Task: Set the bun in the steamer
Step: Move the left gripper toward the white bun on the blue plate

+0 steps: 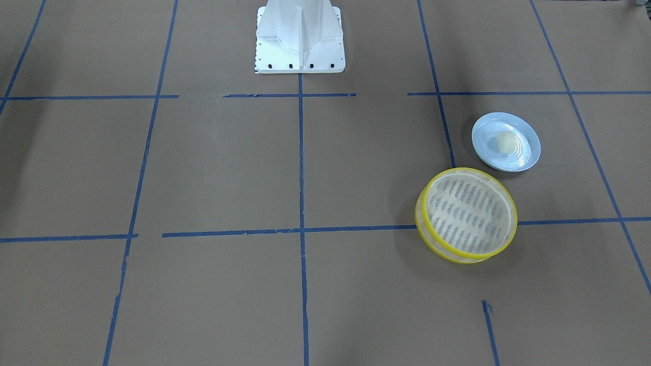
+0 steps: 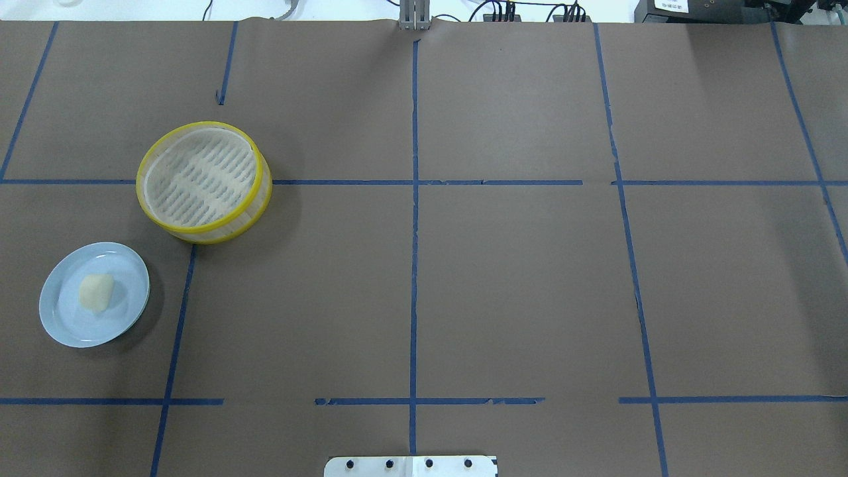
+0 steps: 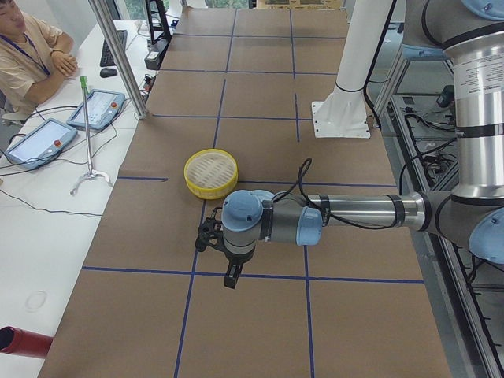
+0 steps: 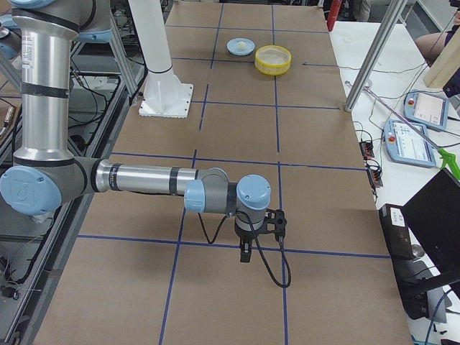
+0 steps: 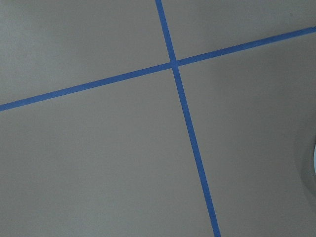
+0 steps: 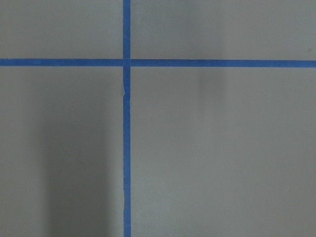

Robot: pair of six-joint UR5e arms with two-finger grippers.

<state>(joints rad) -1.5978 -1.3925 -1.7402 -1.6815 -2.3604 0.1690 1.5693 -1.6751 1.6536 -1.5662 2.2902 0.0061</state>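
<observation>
1. The bun (image 2: 97, 292) lies on the blue plate (image 2: 66, 328). The steamer (image 2: 199, 230) stands empty just beside the plate.
2. The pick-up is judged to be the step in hand, since the bun has not yet been grasped.
3. The left gripper (image 3: 230, 272) and the right gripper (image 4: 246, 253) are shown from the side only. It cannot be told how far the jaws are parted, and nothing is seen in them.
4. For the next move, the left gripper is to be brought over the plate, its jaws parted, and lowered around the bun.
</observation>
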